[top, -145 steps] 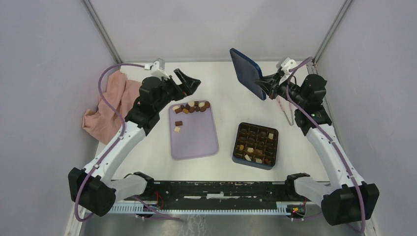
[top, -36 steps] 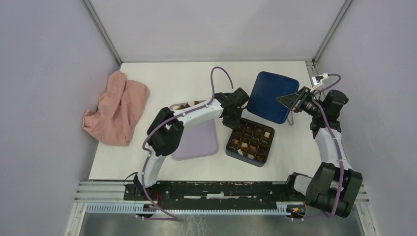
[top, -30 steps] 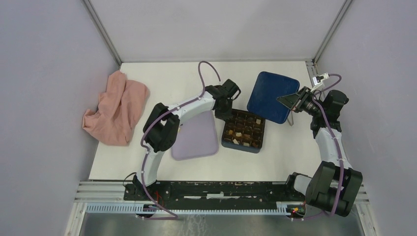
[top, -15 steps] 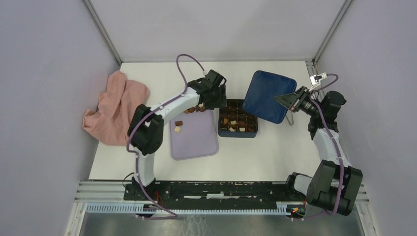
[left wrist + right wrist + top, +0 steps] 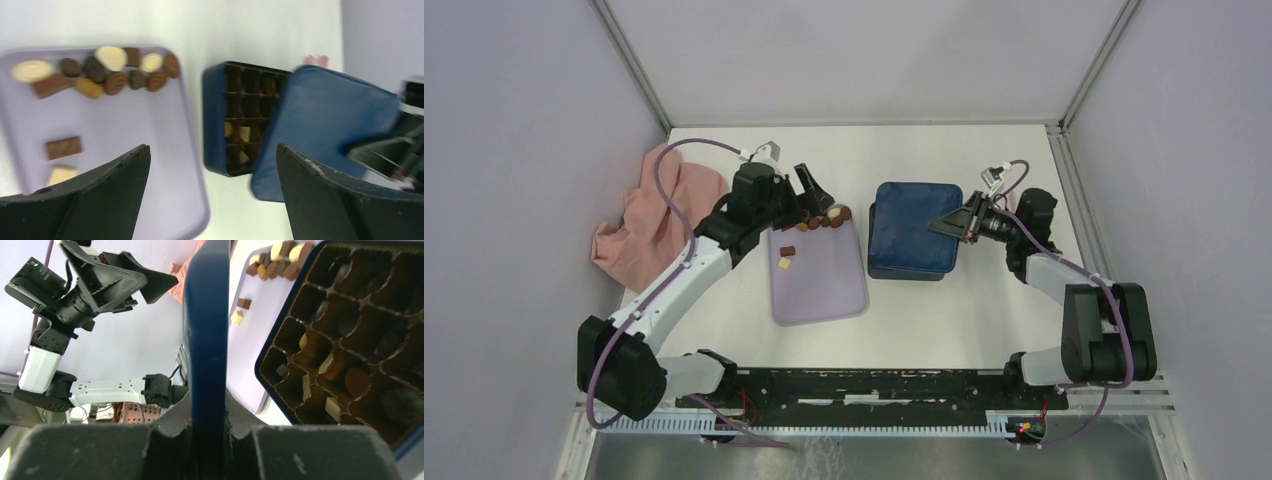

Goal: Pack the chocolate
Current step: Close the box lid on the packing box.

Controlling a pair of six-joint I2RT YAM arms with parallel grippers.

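Dark blue lid (image 5: 911, 228) is what worries me here. My right gripper (image 5: 955, 222) is clamped on its edge and the lid hangs tilted over the box (image 5: 216, 120), hiding most of it from above. Meanwhile a good share of the chocolate (image 5: 107, 70) isn't packed: there's a bunch at the far end of the lilac tray (image 5: 824, 290) and two loose pieces a bit nearer, and only some sits in the box's cells, with several cells looking empty. If I lower the lid now I reckon I close a half-filled box. Holding a wide lid by one edge is dodgy too, since it could pivot in the jaws or catch the box wall and shove the box into the tray beside it. My left gripper (image 5: 814, 193) is spread wide and holds nothing, hovering by the chocolate bunch. Going for a piece there, I'd guess the big risk is knocking the neighbours around, since they're touching each other.
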